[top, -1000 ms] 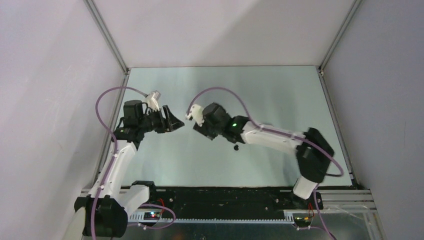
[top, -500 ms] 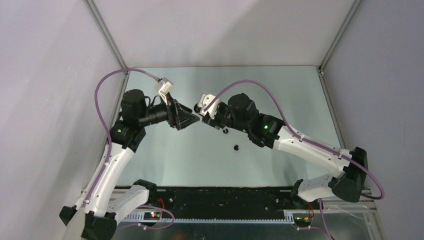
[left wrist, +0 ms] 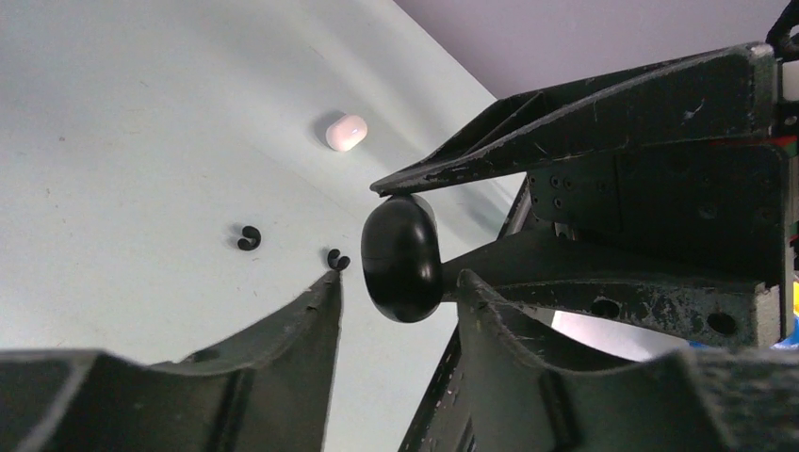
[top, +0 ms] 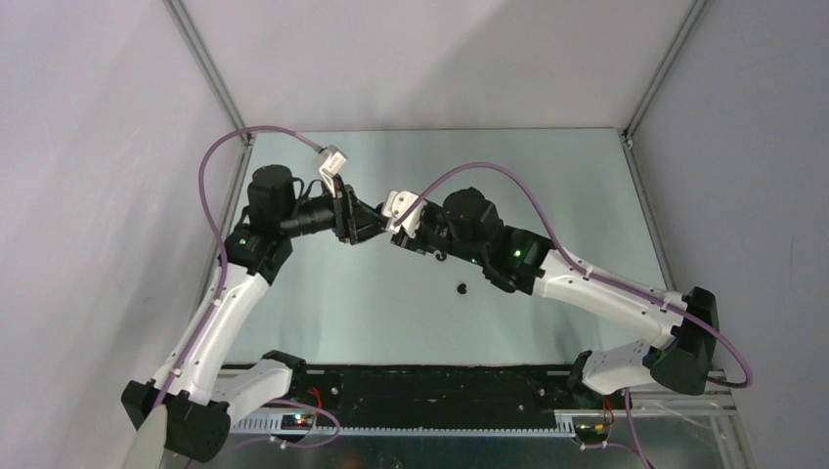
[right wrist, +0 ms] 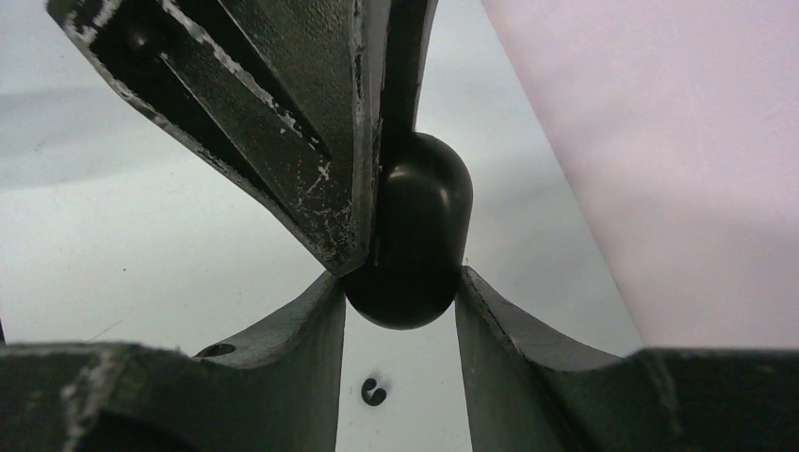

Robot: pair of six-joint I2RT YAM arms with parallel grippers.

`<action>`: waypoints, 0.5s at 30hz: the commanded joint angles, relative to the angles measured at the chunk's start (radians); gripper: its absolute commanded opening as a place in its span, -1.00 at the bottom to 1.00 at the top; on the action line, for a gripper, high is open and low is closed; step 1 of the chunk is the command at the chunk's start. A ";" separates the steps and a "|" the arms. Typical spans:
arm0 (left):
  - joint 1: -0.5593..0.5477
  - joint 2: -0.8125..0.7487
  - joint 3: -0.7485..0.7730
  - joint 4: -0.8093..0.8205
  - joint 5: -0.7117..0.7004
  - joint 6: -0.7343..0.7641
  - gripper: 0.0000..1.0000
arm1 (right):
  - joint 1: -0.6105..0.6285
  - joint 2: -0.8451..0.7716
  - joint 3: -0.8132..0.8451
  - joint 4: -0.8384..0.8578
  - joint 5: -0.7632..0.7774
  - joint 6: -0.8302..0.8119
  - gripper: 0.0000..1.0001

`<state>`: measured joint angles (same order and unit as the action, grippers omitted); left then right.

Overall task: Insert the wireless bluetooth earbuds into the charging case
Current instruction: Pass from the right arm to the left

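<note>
Just changed: the left gripper [left wrist: 400,280] and the right gripper [right wrist: 398,285], already close a second ago, have drawn closer together in mid-air; the left one has come right up onto what the right one carries.
Right gripper: pinching the charging case [right wrist: 415,235] by one end between both fingers, holding it clear of the tabletop [top: 547,186].
Left gripper: fingers spread on either side of the same case. From its own wrist view a sliver of tabletop shows between one finger and the case, so to my eye it is not clamped on.
Charging case: aloft, left of the tabletop's middle, roughly halfway between near and far edges. It looks closed, with no raised lid showing.
Black buds [left wrist: 248,237]: two lie loose on the tabletop below, none in the case.
White piece [left wrist: 346,132]: on the tabletop farther off; bud or case, I cannot tell.
Meaning: this looks like a hand-over or a two-handed lid opening. No bud is seated, so the task seems early.
</note>
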<state>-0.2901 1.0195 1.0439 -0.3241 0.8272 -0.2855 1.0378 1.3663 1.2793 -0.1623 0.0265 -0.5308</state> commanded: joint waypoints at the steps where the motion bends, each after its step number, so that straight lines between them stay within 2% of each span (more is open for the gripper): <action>1: -0.013 0.006 0.040 0.016 0.047 -0.008 0.00 | 0.008 -0.043 0.006 0.065 0.023 -0.022 -1.00; 4: -0.016 0.016 0.049 0.016 0.056 0.001 -0.19 | 0.009 -0.043 0.007 0.060 0.017 -0.030 -1.00; 6: -0.017 0.023 0.058 0.016 0.058 0.003 -0.23 | 0.008 -0.041 0.006 0.058 0.011 -0.034 -1.00; 9: -0.019 0.031 0.066 0.015 0.058 0.000 -0.23 | 0.010 -0.040 0.006 0.054 0.001 -0.040 -1.00; 11: -0.020 0.038 0.070 0.016 0.057 -0.007 -0.12 | 0.010 -0.039 0.006 0.049 -0.004 -0.047 -1.00; 15: -0.023 0.043 0.072 0.016 0.065 -0.002 -0.26 | 0.011 -0.037 0.005 0.051 -0.003 -0.046 -1.00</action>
<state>-0.3035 1.0580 1.0798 -0.3233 0.8669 -0.2886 1.0416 1.3613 1.2789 -0.1513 0.0341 -0.5625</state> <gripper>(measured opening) 0.414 0.465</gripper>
